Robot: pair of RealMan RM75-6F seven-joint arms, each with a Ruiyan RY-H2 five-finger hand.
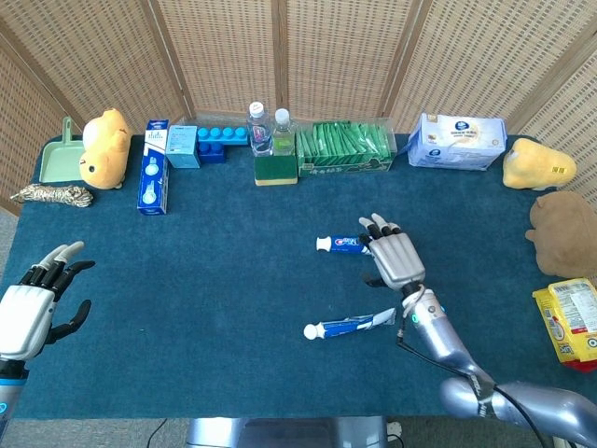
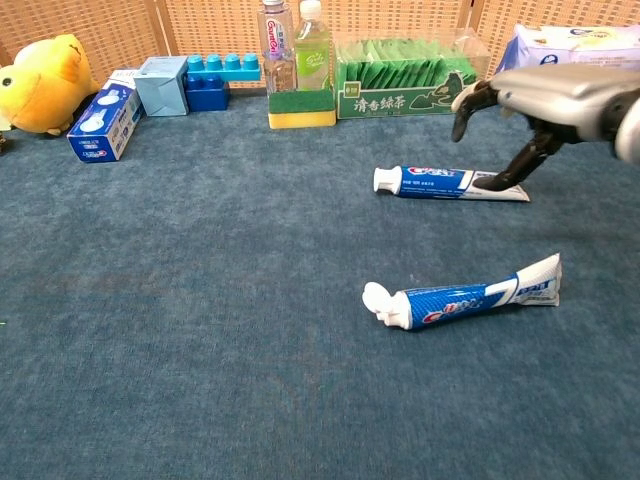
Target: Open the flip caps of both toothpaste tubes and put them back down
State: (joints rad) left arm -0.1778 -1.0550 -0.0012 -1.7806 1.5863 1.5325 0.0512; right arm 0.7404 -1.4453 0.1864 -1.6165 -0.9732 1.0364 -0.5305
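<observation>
Right hand over far tube

Right hand (image 1: pixel 395 259) is spread above the far toothpaste tube (image 2: pixel 450 183), thumb tip clear of it. Near toothpaste tube (image 2: pixel 465 298) lies on the table (image 1: pixel 205 280). Left hand (image 1: pixel 33 308) is held spread, empty, at the table's left edge.

Along the far edge of the blue cloth (image 1: pixel 205 280), well beyond any fingers, stand a green dustpan (image 1: pixel 58 161), a yellow plush toy (image 1: pixel 103 147), a toothpaste box (image 1: pixel 154 179), blue blocks (image 1: pixel 216 142), two bottles (image 2: pixel 294 45) behind a sponge (image 2: pixel 301 108), a box of green packets (image 2: pixel 410 75) and a pack of wipes (image 1: pixel 457 142). A coil of rope (image 1: pixel 51 195) lies at the left; at the right sit another yellow toy (image 1: pixel 536 165), a brown one (image 1: pixel 564 233), and what may be a snack packet (image 1: pixel 569 322).
</observation>
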